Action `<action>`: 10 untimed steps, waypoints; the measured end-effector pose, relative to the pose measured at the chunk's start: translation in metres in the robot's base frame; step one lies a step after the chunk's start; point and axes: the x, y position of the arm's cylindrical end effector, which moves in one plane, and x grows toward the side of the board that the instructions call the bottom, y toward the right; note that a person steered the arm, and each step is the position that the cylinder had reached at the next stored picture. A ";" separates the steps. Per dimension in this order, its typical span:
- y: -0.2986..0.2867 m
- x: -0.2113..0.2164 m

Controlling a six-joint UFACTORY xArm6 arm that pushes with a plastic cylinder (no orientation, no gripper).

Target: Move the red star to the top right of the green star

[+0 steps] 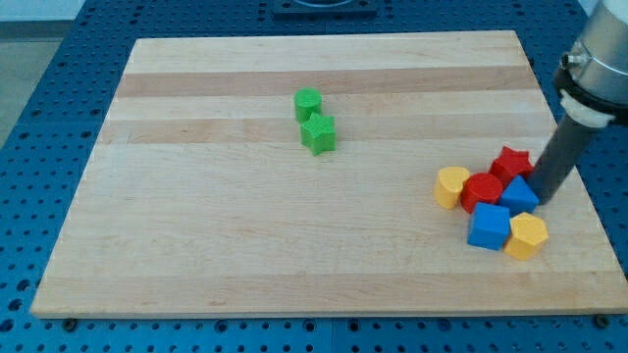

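Observation:
The red star (pixel 511 162) lies at the view's right, at the top of a tight cluster of blocks. The green star (pixel 318 134) lies near the board's middle, far to the view's left of it, with a second green block (pixel 308 102) touching it just above. My tip (pixel 542 201) is at the cluster's right side, just below and right of the red star and against a small blue block (pixel 519 194).
The cluster also holds a round red block (pixel 481 189), a blue cube (pixel 489 226), a yellow block (pixel 451 186) on its left and a yellow block (pixel 527 235) at its bottom. The wooden board (pixel 245 255) ends close to the tip's right.

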 end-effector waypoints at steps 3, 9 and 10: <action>-0.033 -0.052; -0.040 -0.158; -0.054 -0.154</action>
